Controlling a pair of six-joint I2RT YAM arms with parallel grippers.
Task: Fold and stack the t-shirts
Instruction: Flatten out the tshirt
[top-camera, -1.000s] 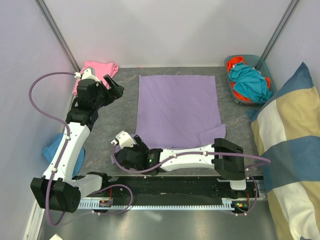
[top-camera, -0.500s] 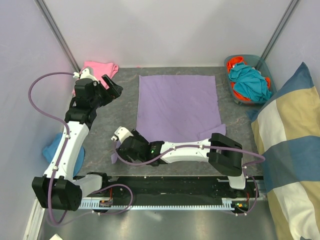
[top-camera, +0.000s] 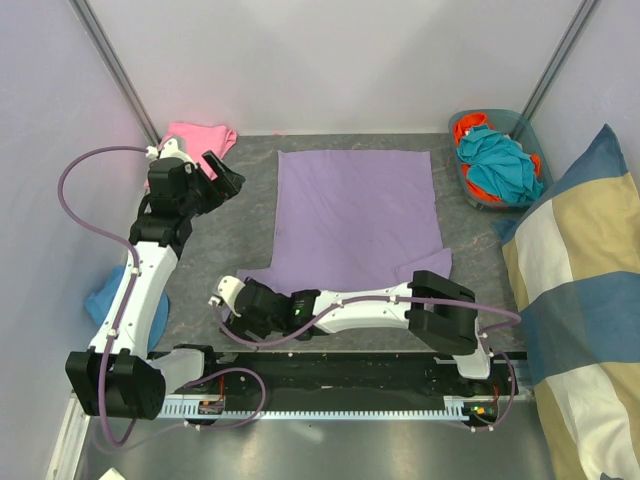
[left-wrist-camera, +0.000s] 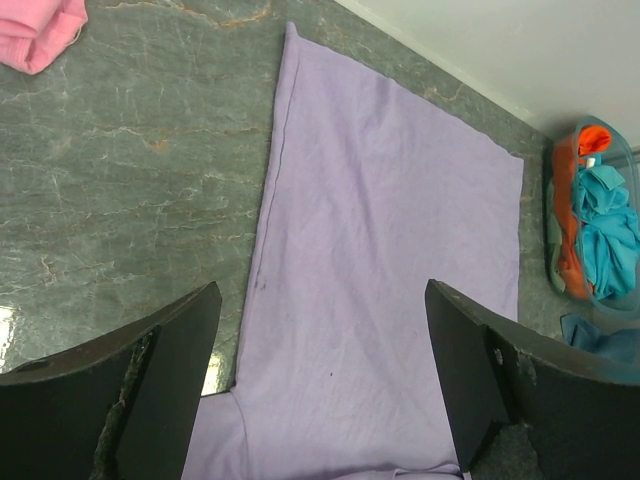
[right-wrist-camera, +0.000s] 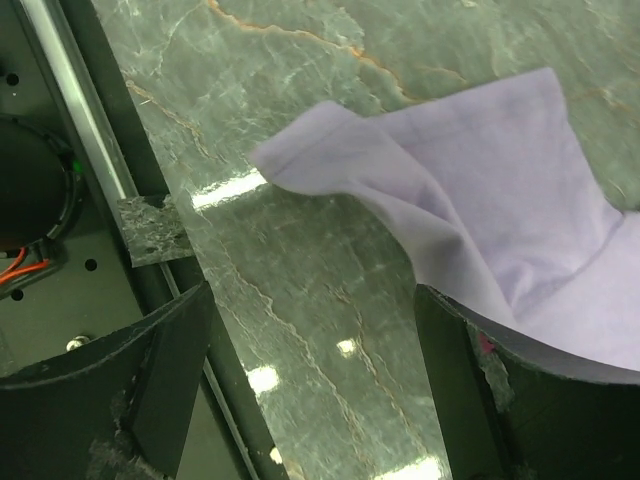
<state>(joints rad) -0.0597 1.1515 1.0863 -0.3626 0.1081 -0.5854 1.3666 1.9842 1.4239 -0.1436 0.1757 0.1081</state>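
The lavender t-shirt (top-camera: 355, 215) lies spread flat on the grey table's middle, with one sleeve (top-camera: 262, 275) out at its near left. The pink t-shirt (top-camera: 200, 135) lies bunched at the back left corner. My left gripper (top-camera: 225, 178) is open and empty, raised between the two shirts; its wrist view looks down on the lavender shirt (left-wrist-camera: 380, 250) and a corner of the pink shirt (left-wrist-camera: 40, 30). My right gripper (top-camera: 235, 312) is open and empty, low over bare table by the near edge, just beside the lavender sleeve (right-wrist-camera: 480, 170).
A basket (top-camera: 470, 195) of teal and orange clothes stands at the back right. A big striped cushion (top-camera: 580, 300) lies along the right side. A blue cloth (top-camera: 105, 295) lies beneath the left arm. The black rail (top-camera: 350, 360) runs along the near edge.
My right gripper has moved left along the near edge. The lavender shirt's near left sleeve now lies spread out to the left. The left arm has barely moved.
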